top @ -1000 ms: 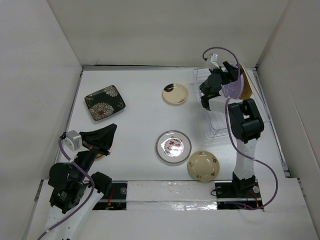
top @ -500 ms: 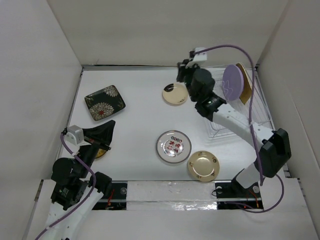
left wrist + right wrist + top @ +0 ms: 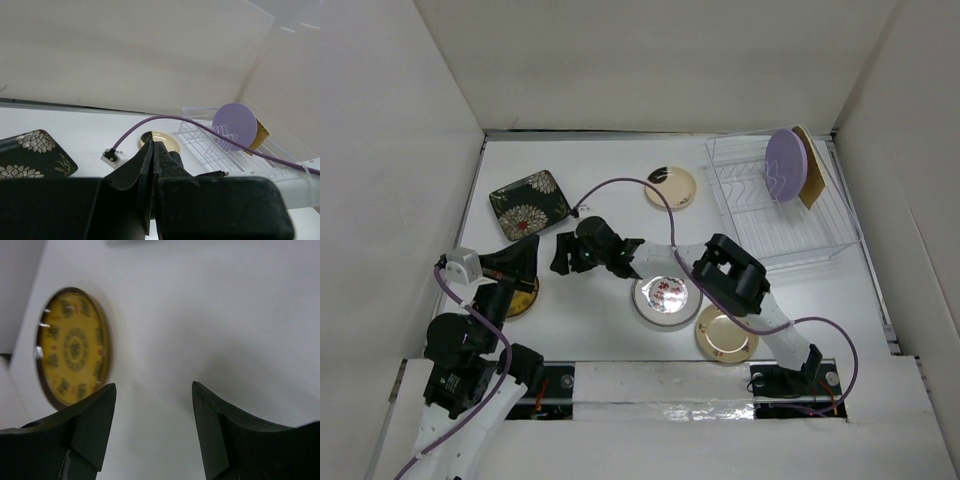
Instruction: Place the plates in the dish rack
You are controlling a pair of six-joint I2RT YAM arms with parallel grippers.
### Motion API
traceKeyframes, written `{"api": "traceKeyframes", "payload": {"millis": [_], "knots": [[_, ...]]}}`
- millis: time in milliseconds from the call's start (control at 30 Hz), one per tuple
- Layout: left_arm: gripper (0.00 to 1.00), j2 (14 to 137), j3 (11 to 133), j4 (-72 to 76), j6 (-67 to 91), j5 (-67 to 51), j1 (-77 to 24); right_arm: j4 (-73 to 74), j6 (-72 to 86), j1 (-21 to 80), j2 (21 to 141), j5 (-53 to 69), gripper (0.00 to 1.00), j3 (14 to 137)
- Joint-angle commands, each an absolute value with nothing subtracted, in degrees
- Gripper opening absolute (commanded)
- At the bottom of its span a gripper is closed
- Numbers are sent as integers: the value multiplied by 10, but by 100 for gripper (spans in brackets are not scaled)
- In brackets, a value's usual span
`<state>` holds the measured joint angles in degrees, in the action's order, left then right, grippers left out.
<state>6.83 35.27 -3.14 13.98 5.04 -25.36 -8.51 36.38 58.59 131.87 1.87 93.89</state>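
Right tool outstretched far left

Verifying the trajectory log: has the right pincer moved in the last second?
Yes. The right pincer swung left, from over the dish rack to a spot near the black square plate.

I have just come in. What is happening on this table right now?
Two robot arms are loading plates into a dish rack. A lilac plate and a tan plate stand in it. The right gripper is open and empty, stretched across to the left side near a yellow plate. The left gripper is shut and holds nothing. A black square plate, a red-patterned plate, a back cream plate and a front cream plate lie flat on the table.
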Motion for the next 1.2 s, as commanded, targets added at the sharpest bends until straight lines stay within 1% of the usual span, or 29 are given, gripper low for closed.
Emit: {"api": "traceKeyframes", "payload": {"millis": [0, 167, 267, 367, 433, 467, 500, 567, 600, 667, 700, 767, 800, 833, 900, 933, 967, 1033, 1067, 1100, 1133, 1167], "knots": [[0, 94, 361, -7, 141, 40, -250, -107, 441, 596, 1345, 81, 68, 998], [0, 97, 361, -7, 141, 35, -250, -131, 486, 621, 1405, 126, 70, 1036], [0, 95, 361, -8, 140, 38, -250, -129, 508, 635, 1439, 131, 70, 1070], [0, 91, 361, -10, 139, 38, -250, -128, 519, 647, 1460, 138, 68, 1095], [0, 89, 361, -8, 138, 39, -250, -130, 526, 652, 1469, 145, 58, 1107], [1, 86, 361, -9, 139, 40, -250, -134, 527, 652, 1473, 146, 49, 1112], [1, 84, 361, -9, 139, 40, -250, -140, 533, 652, 1473, 148, 29, 1110], [1, 82, 360, -9, 138, 40, -250, -170, 546, 652, 1465, 148, 10, 1079], [1, 82, 360, -10, 138, 40, -250, -180, 546, 652, 1441, 125, 0, 1059], [1, 80, 361, -9, 138, 38, -250, -212, 539, 652, 1406, 103, 0, 1019], [1, 78, 361, -9, 137, 36, -250, -224, 534, 646, 1367, 85, 0, 974], [1, 76, 360, -6, 138, 33, -250, -268, 532, 637, 1320, 64, 0, 927], [1, 75, 360, -6, 137, 32, -250, -281, 526, 626, 1295, 56, 0, 877], [1, 74, 361, -6, 136, 32, -250, -297, 519, 618, 1242, 48, 0, 855], [1, 71, 361, -8, 137, 29, -250, -301, 506, 600, 1187, 21, 0, 809], [1, 69, 361, -9, 137, 29, -250, -306, 494, 576, 1130, 14, 0, 766], [2, 65, 361, -9, 137, 26, -250, -308, 487, 564, 1101, 11, 0, 744], [3, 61, 360, -8, 137, 25, -250, -287, 449, 519, 1039, -20, 0, 680], [5, 58, 359, -7, 138, 19, -250, -266, 428, 503, 974, -39, 0, 662], [7, 59, 359, -5, 139, 11, -250, -242, 405, 486, 942, -97, 0, 647], [9, 61, 359, -5, 139, 4, -250, -191, 358, 468, 912, -128, 0, 635], [14, 73, 359, -4, 139, -30, -250, -165, 333, 430, 857, -157, 0, 619]]}}
